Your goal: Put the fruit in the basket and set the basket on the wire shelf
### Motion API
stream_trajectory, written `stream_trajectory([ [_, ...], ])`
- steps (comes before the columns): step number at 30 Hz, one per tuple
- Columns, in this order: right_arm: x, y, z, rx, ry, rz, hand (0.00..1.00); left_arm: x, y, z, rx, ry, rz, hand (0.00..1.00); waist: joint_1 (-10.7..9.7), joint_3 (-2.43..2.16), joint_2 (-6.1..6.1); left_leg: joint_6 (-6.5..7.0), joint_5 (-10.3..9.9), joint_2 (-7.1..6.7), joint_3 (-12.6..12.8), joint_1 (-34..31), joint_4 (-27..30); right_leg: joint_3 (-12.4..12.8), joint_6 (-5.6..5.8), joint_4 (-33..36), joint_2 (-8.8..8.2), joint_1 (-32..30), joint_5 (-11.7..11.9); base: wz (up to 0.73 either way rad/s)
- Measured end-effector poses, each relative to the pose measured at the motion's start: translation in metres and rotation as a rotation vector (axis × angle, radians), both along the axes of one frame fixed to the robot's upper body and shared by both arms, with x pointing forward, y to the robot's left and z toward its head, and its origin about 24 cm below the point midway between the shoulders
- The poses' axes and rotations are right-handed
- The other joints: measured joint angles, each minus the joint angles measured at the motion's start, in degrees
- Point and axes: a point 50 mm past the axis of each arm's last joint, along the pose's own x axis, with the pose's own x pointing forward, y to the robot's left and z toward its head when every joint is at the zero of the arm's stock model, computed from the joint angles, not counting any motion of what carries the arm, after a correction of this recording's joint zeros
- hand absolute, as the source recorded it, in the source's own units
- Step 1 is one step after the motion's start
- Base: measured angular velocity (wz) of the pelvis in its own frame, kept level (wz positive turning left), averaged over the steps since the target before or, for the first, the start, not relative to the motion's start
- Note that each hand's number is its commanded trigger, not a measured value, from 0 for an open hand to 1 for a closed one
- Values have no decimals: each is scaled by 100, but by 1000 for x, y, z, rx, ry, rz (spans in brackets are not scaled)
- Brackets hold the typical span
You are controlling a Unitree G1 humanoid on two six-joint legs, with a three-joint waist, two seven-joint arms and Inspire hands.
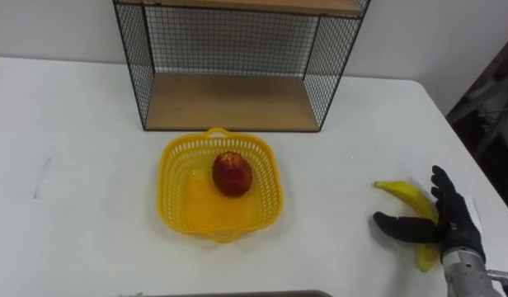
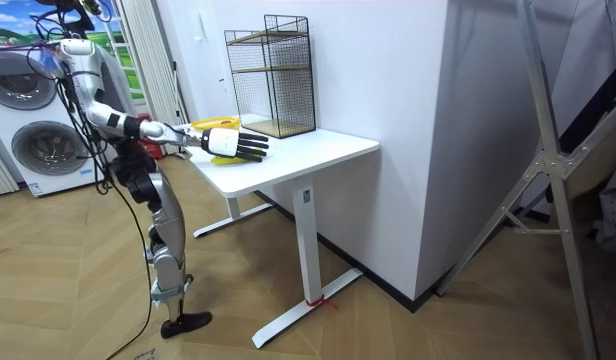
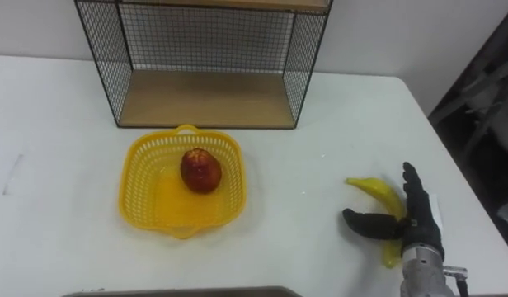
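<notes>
A yellow plastic basket (image 1: 168,177) sits in the middle of the white table (image 1: 81,140), with a red round fruit (image 1: 232,173) inside it. Behind it stands the black wire shelf (image 1: 233,103) with wooden boards, its lower level bare. A banana (image 1: 406,195) lies at the table's right side. My right hand (image 1: 453,219) hovers over the banana's near half, open, fingers straight along its right side and thumb stretched out to the left. The banana's near end is partly hidden under the hand.
The table's right edge (image 1: 477,177) runs close beside the banana and my hand. In the room view I stand to the left of the table with the right arm (image 2: 236,143) stretched over it. Washing machines (image 2: 28,130) stand behind me.
</notes>
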Motion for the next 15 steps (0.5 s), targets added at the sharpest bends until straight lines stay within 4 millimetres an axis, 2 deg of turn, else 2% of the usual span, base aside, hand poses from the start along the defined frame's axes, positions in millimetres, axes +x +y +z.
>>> stream_trajectory([
  [3,-3,-3,-5,-15,36,12,0,-2,0,0,4,17,4,0,2,5,-6,-2,-1,0,-48,63,33,-43,0,3,-3,105,0,9],
  [4,-3,-3,-6,-19,43,15,8,-2,0,0,4,18,4,0,3,6,-9,-2,-1,-2,-59,64,38,-50,-1,2,-3,116,0,8],
  [5,-3,-4,-7,-38,56,27,31,-3,0,0,6,21,4,0,6,6,-13,-3,0,-5,-81,67,44,-64,-6,-2,-6,131,4,9],
  [6,-4,-4,-8,-68,73,47,68,-2,1,0,10,24,5,0,11,6,-16,-5,1,-6,-99,67,46,-89,-12,-22,-7,152,8,9],
  [7,-4,-5,-8,-76,79,54,100,-1,1,0,12,22,5,0,11,6,-17,-8,3,-6,-109,67,46,-101,-20,-48,-6,168,13,7],
  [11,-4,-9,-7,-121,96,61,100,-1,5,1,27,22,21,0,24,4,-31,-20,12,-14,-159,64,67,-140,-34,-130,-1,198,11,6],
  [15,-4,-22,-6,-192,132,66,100,-1,11,3,69,15,32,0,37,-11,-69,-16,16,-22,-187,48,89,-138,-33,-182,7,228,13,3],
])
